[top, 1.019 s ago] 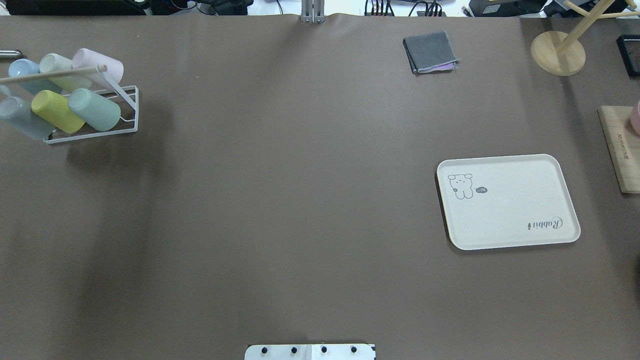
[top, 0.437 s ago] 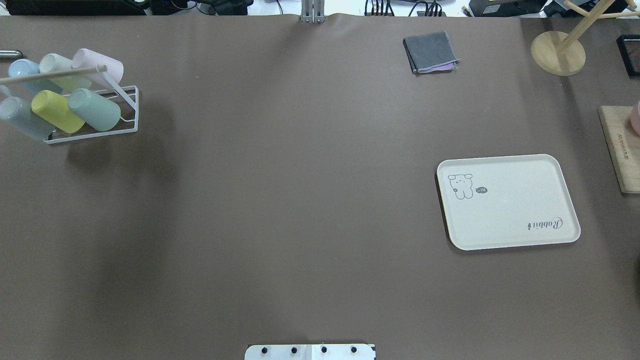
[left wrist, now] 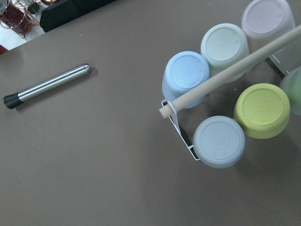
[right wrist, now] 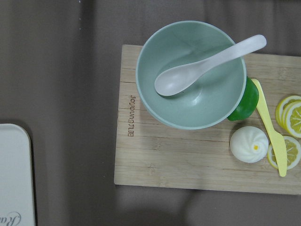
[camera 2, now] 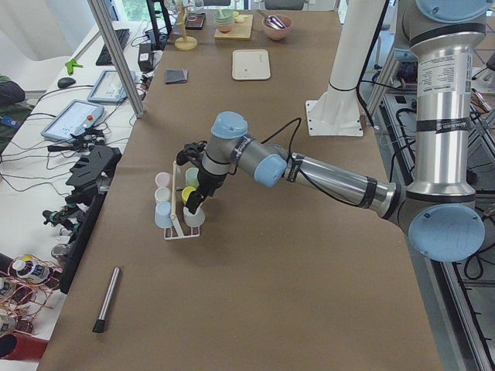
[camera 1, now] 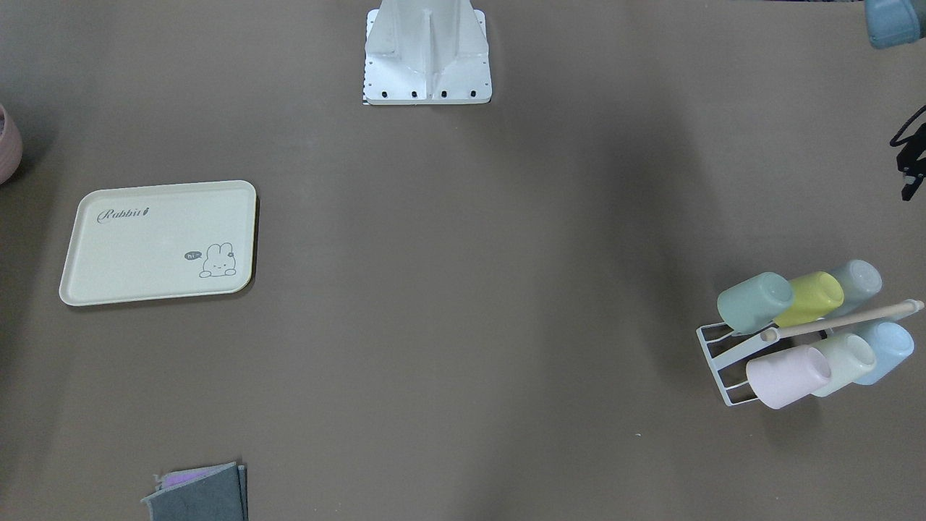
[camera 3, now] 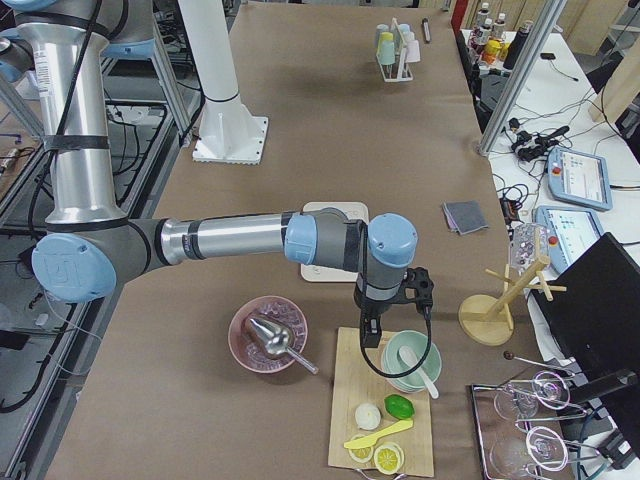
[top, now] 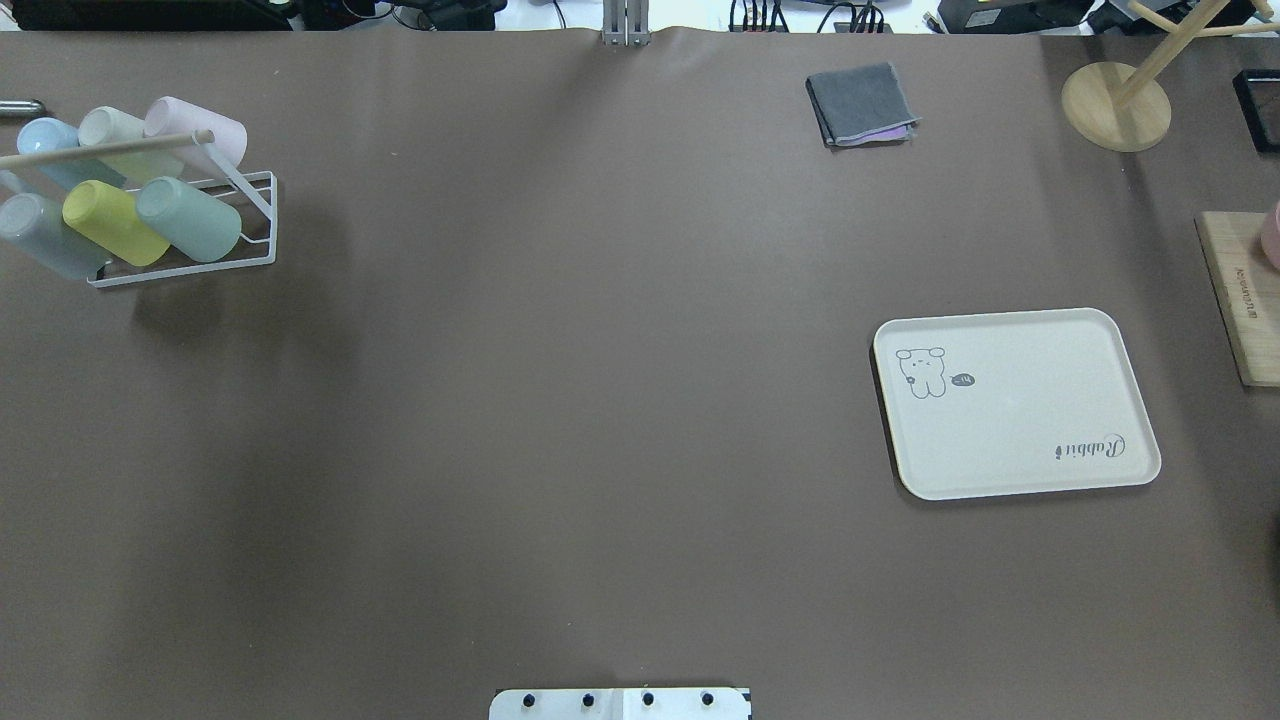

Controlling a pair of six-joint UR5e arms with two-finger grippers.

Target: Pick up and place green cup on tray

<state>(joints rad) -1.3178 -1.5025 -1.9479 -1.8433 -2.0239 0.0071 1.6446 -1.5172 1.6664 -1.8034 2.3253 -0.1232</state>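
The green cup lies tilted in a white wire rack at the table's far left, next to a yellow cup. It also shows in the front-facing view and at the right edge of the left wrist view. The cream tray with the rabbit print lies bare on the right, also in the front-facing view. My left gripper hangs over the rack; I cannot tell if it is open. My right gripper hangs over a wooden board beside the tray; I cannot tell its state.
The rack also holds grey-blue, blue, pale green and pink cups under a wooden bar. A metal rod lies beside it. A board carries a bowl with a spoon. A folded cloth lies at the back.
No object has moved in the overhead view. Only the soft shadow on the table near the rack has shifted slightly.
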